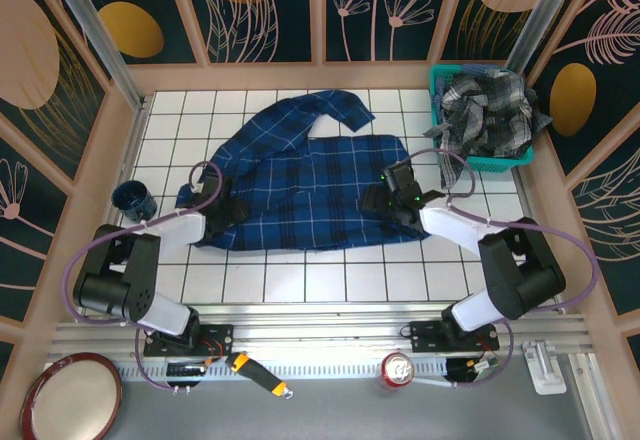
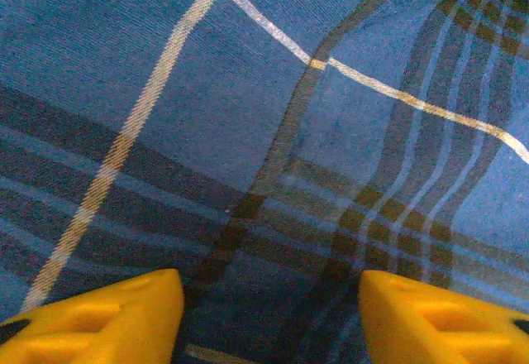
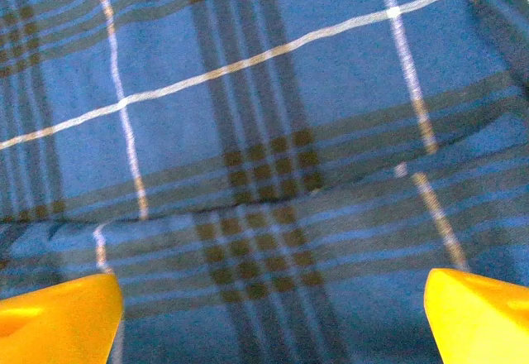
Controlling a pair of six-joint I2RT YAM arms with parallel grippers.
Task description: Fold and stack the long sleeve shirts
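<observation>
White tiled table (image 1: 330, 280), floral navy walls (image 1: 420, 10)

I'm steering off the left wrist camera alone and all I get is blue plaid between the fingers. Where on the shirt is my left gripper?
Observer: From above, your left gripper is over the near-left corner of the blue shirt, which lies spread on the tiled table.
Operator: Where is the other shirt?
Observer: The grey checked shirt is bunched in the teal basket at the far right corner.
</observation>
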